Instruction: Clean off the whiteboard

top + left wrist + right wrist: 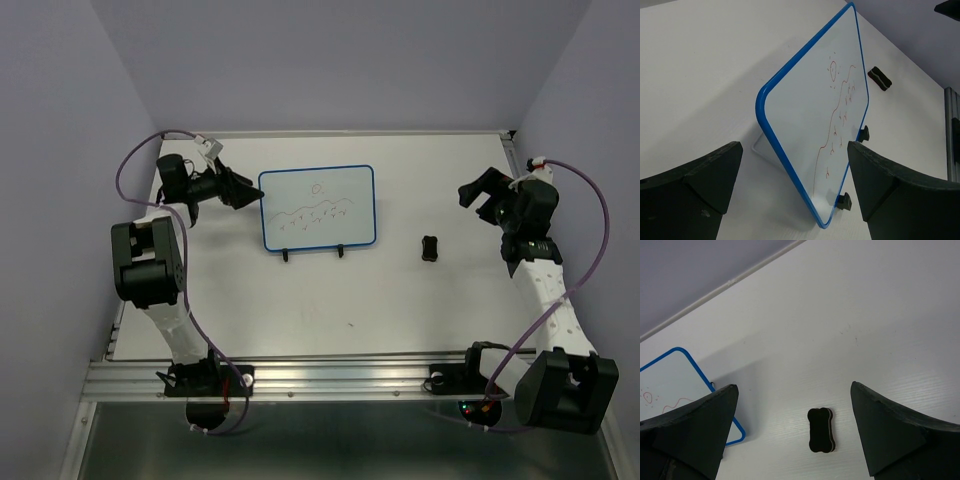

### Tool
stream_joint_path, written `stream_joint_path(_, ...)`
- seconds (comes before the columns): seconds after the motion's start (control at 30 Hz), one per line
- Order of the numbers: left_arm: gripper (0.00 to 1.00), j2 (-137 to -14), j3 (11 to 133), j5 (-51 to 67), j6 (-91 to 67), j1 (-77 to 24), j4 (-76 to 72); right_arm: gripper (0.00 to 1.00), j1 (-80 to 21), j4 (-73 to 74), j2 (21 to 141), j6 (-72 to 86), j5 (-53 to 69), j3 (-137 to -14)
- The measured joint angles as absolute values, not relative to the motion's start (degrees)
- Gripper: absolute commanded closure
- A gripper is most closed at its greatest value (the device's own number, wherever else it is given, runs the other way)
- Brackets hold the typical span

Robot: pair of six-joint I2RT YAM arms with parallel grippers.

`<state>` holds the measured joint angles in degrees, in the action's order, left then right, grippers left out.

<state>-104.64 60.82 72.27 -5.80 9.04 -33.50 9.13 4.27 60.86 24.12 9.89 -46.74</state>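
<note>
The left gripper (248,191), jaws spread wide, points at the left edge of the whiteboard (318,207), close to its blue rim. The board stands tilted on two black feet on the table (400,310), red scribbles across it. The right gripper (478,192), also spread, hangs near the eraser (430,247), which lies right of the board.

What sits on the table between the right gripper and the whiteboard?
Only the small black eraser, touching neither the whiteboard nor the right gripper; the top view shows it best.
</note>
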Motion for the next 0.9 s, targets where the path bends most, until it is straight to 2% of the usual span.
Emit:
stream_joint_path(0.13,0.01,-107.11,63.11,73.21,-6.44,8.71,-33.67,0.00,9.13,4.27,60.51,23.90,9.87,-46.74)
stream_joint_path(0.3,0.09,-110.89,66.15,73.52,-7.64,8.08,-33.91,0.00,9.13,4.27,59.29,23.66,9.65,-46.74)
stream_joint_path(0.73,0.42,-114.50,68.03,76.79,-7.92,5.65,-34.44,0.00,9.15,4.32,59.42,23.53,8.60,-46.33)
stream_joint_path(0.9,0.50,-116.18,68.29,78.26,-7.88,5.63,-34.68,0.00,9.13,4.45,59.75,23.55,8.05,-46.00)
